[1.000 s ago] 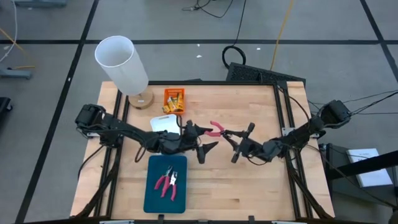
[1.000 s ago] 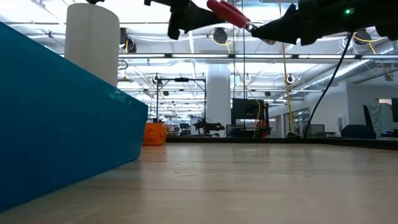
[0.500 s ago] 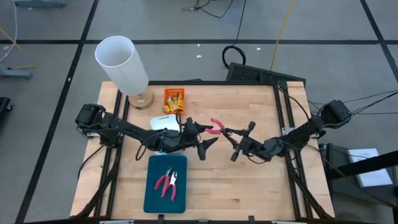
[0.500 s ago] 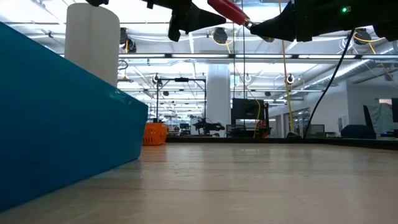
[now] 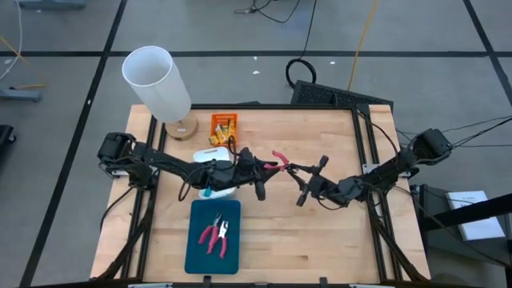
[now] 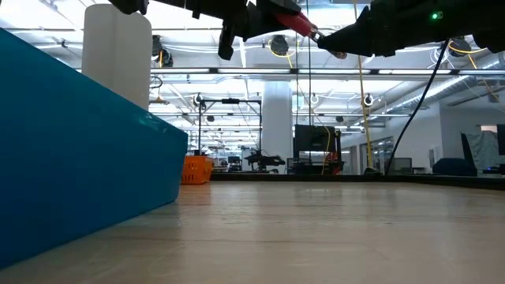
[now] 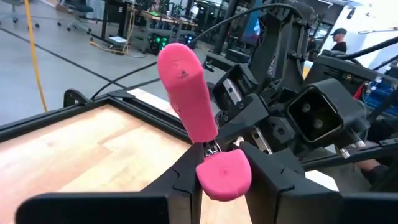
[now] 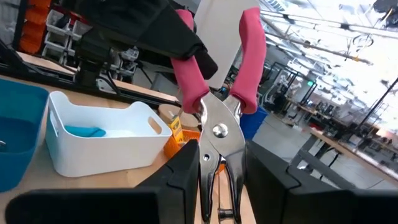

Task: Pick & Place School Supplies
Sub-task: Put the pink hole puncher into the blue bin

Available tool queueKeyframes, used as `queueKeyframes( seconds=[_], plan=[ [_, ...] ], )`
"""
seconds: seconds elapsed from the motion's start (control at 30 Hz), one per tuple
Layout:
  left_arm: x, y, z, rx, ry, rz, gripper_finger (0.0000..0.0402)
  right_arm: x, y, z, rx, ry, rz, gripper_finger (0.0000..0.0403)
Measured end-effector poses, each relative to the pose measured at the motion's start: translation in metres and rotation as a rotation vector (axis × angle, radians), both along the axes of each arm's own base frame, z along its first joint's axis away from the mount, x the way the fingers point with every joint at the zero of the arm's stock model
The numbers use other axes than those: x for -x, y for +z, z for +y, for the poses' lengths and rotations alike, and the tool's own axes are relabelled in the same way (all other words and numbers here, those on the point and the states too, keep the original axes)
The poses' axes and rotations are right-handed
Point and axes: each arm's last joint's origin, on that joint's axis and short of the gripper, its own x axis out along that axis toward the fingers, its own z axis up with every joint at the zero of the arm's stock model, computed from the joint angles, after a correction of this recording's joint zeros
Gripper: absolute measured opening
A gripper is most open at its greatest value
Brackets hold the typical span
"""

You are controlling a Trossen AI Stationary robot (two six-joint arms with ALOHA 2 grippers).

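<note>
You are handing over mid-air: right gripper (image 8: 214,180) is pinching the red-handled pliers (image 5: 280,160) by their metal jaws above the table's centre, while left gripper (image 7: 214,186) is clamping one handle. Next, release the right.

Three red-handled tools (image 5: 277,158), one light-blue piece (image 8: 86,131), perhaps three yellow packets (image 5: 223,128).

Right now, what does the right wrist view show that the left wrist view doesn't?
Only the right wrist view: the white tray with a light-blue piece inside, a teal tray edge, and the pliers' metal jaws held in the right tool. Only the left wrist view: the handle ends from the other side, one between the left tool's fingers. Both: the red-handled pliers held mid-air between the two arms.
</note>
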Motion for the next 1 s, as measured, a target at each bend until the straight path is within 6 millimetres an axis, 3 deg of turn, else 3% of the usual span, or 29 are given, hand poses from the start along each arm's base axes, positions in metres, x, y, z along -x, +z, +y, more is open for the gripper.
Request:
queueKeyframes(
  seconds=[0.13,0.27,0.5,0.8,1.0],
  plan=[
    [0.003,0.004,0.001,-0.013,0.011,0.015,0.0084,0.000,-0.002,0.000,-0.114,-0.010,-0.049,0.0136],
    [0.019,0.022,-0.003,-0.058,0.062,0.034,0.0084,0.004,-0.003,0.007,-0.210,-0.020,-0.090,0.0196],
    [0.059,0.043,-0.036,-0.050,0.016,0.154,0.0084,0.011,0.002,0.021,-0.195,0.012,-0.111,0.0244],
    [0.125,0.018,-0.118,0.239,-0.215,0.444,0.0084,0.012,0.002,0.022,-0.185,0.022,-0.104,0.0231],
    [0.167,-0.008,-0.155,0.409,-0.138,0.586,0.0084,0.011,0.002,0.020,-0.191,0.014,-0.111,0.0226]
  ],
)
